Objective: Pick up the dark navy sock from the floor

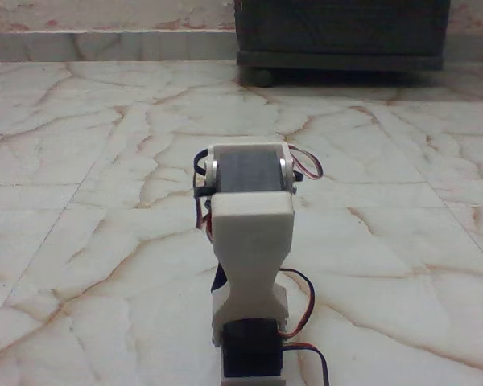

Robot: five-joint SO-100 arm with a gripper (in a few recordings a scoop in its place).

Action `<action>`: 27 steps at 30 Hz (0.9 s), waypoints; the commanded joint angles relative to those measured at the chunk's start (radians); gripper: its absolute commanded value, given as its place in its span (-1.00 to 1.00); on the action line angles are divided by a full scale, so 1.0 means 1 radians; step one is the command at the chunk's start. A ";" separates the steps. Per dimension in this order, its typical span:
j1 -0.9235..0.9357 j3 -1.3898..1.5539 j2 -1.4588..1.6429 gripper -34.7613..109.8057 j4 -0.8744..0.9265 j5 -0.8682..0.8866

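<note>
Marble floor [80,241] — white arm [251,241] folded, cut off below; fingers hidden.

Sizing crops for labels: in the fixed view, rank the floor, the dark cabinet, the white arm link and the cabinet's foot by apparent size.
1. floor
2. cabinet, cropped by the frame
3. arm link, enlarged by nearness
4. foot

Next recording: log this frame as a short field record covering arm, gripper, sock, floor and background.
arm: white arm with black servo blocks, seen from behind, folded low at bottom centre
gripper: hidden behind the arm, state cannot be told
sock: none seen on the visible tiles
floor: cream marble floor with brown-orange veins
background: dark cabinet on a round foot, top right
wiring: red and black wires beside the servos
</note>
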 commanded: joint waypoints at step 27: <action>0.160 0.413 0.477 -0.52 -0.287 -0.169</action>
